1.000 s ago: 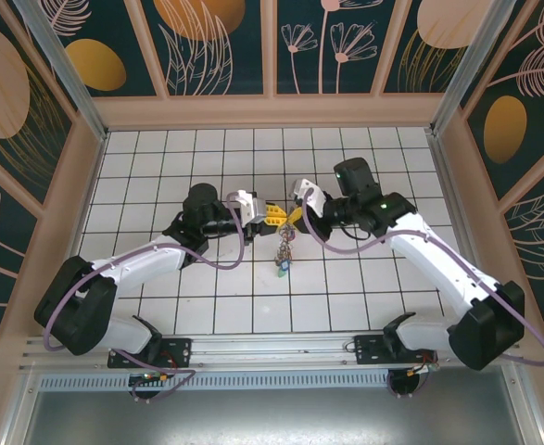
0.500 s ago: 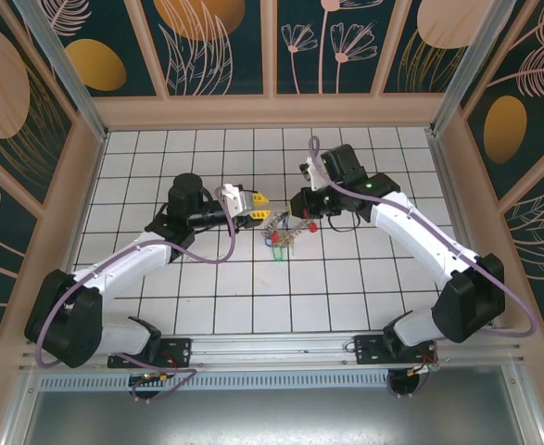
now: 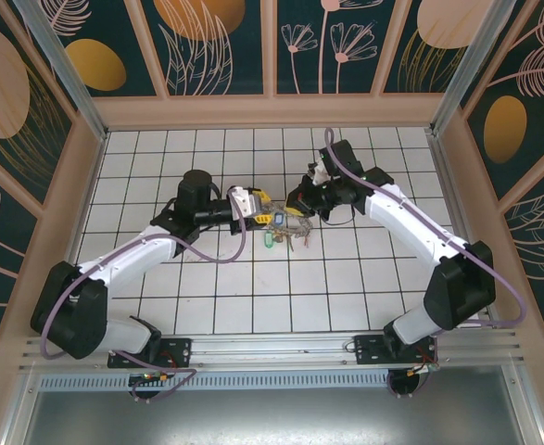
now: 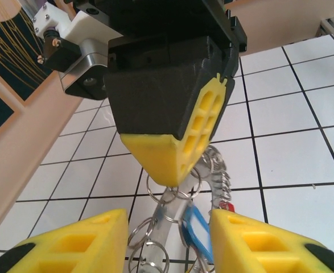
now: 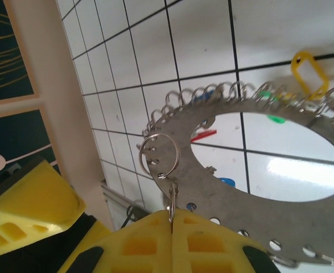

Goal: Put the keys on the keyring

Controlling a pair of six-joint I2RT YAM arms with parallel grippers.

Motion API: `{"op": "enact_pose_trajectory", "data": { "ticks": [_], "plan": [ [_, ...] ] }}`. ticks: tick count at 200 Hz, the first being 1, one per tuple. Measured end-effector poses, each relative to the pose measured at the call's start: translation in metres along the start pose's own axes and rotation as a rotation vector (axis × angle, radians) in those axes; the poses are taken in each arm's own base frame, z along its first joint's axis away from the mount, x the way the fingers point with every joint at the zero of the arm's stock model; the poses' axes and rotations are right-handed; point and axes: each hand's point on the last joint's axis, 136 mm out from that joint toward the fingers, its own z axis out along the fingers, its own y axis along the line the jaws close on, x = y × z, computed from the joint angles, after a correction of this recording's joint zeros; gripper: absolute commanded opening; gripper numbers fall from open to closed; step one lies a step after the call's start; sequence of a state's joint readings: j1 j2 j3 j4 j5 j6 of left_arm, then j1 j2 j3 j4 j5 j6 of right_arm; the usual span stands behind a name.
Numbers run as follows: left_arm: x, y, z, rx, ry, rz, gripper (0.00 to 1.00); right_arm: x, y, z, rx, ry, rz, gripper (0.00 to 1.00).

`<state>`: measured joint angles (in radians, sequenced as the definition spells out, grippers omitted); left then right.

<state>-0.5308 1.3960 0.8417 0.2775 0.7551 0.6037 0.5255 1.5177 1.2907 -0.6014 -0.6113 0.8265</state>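
The white tiled tabletop (image 3: 160,306) carries everything. The left arm (image 3: 132,255) reaches in from the near left corner and the right arm (image 3: 411,222) from the near right corner. They meet about midway between the side edges, somewhat nearer the far edge than the near one.

The left gripper (image 3: 264,211) has its jaws apart. Its wrist view shows the two yellow fingers (image 4: 70,244) on either side of the hanging bunch; I cannot tell whether they touch it. The right gripper (image 3: 296,208) points down onto the same bunch from the other side. Its jaws are closed, pinching a thin metal strip (image 5: 171,209) seen edge-on. Whether that strip is a key blade is unclear.

The keyring (image 5: 252,219), a flat grey plate with a wide round hole, sits between the two grippers, tilted above the tiles. Holes run along its rim, many of them threaded with small split rings (image 5: 158,156). The pinched strip hangs from one of these.

The keys (image 3: 278,222) cluster at the keyring:
- a blue one (image 4: 198,224) between the left fingers
- a green one (image 3: 270,239) on the near side
- a yellow one (image 5: 306,71) beyond the rim
- a red one (image 5: 203,135) showing through the hole
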Motion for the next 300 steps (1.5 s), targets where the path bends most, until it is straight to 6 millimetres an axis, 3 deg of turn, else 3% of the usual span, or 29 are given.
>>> {"op": "enact_pose_trajectory", "data": {
  "ticks": [43, 99, 145, 217, 258, 277, 300],
  "plan": [
    [0.010, -0.013, 0.012, 0.043, 0.026, 0.017, 0.45, 0.009, 0.001, 0.012, -0.023, 0.077, 0.028, 0.00],
    [0.025, -0.017, 0.015, 0.069, 0.076, 0.047, 0.43, 0.018, 0.007, 0.014, -0.063, 0.136, 0.017, 0.00],
    [0.034, -0.012, 0.016, 0.041, 0.122, 0.080, 0.32, 0.023, 0.009, 0.013, -0.080, 0.168, 0.012, 0.00],
    [0.035, -0.008, 0.007, -0.013, 0.149, 0.128, 0.30, 0.021, 0.010, 0.016, -0.097, 0.154, 0.075, 0.00],
    [0.038, -0.004, -0.002, -0.076, 0.180, 0.165, 0.35, 0.023, 0.013, 0.012, -0.147, 0.117, 0.192, 0.00],
    [0.036, 0.001, -0.005, -0.102, 0.190, 0.191, 0.28, 0.026, 0.019, 0.007, -0.181, 0.081, 0.254, 0.00],
    [0.026, 0.003, -0.008, -0.115, 0.170, 0.218, 0.28, 0.025, 0.025, 0.000, -0.225, 0.052, 0.321, 0.00]
  ]
}}
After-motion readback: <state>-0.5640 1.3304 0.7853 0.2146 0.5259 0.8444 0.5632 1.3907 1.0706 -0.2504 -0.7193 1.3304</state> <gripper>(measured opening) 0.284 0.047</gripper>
